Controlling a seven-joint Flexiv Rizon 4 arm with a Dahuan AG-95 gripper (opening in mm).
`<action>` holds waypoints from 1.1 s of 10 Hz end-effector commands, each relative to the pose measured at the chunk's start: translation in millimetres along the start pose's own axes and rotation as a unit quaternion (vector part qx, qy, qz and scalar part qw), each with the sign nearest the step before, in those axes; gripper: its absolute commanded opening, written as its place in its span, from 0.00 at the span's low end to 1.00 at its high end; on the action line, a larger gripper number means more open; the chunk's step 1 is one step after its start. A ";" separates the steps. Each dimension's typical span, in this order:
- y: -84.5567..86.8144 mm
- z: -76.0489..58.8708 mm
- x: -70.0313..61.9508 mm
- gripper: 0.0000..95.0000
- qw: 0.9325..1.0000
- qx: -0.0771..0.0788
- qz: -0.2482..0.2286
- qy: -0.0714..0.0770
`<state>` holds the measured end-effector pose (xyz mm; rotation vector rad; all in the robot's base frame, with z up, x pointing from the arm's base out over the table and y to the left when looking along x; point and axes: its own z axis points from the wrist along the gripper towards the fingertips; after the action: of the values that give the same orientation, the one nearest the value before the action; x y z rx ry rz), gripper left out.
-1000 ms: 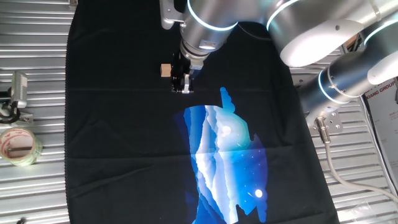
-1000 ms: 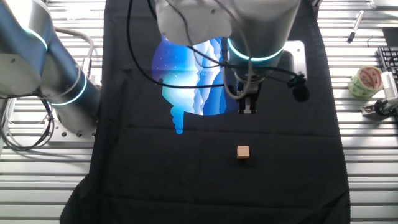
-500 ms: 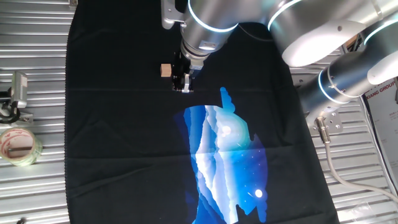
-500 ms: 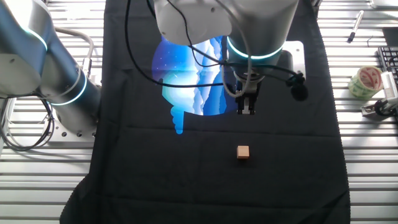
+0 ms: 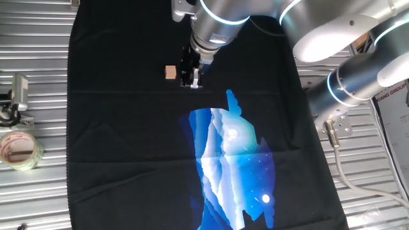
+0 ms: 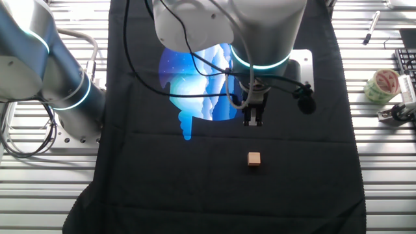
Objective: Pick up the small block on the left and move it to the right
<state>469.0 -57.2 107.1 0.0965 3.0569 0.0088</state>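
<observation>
The small block (image 5: 170, 72) is a tiny tan wooden cube lying on the black cloth (image 5: 128, 160). It also shows in the other fixed view (image 6: 254, 158). My gripper (image 5: 192, 82) hangs point down just right of the block and holds nothing. In the other fixed view the gripper (image 6: 252, 121) is above the cloth, farther back than the block. Its fingers look close together, with no gap that I can make out.
A blue and white printed picture (image 5: 230, 160) covers part of the cloth. A roll of clear tape (image 5: 19, 149) and a metal clip (image 5: 19, 96) lie on the slatted table at the left. The arm's base (image 5: 358, 83) stands at the right.
My gripper has moved a little toward the block's side of the cloth, nearer to the block. The block has not moved.
</observation>
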 end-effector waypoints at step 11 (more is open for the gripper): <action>-23.2 -4.4 -0.8 0.00 1.000 -0.007 -0.019 0.005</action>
<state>468.7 -80.4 111.4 0.0393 3.0661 0.0295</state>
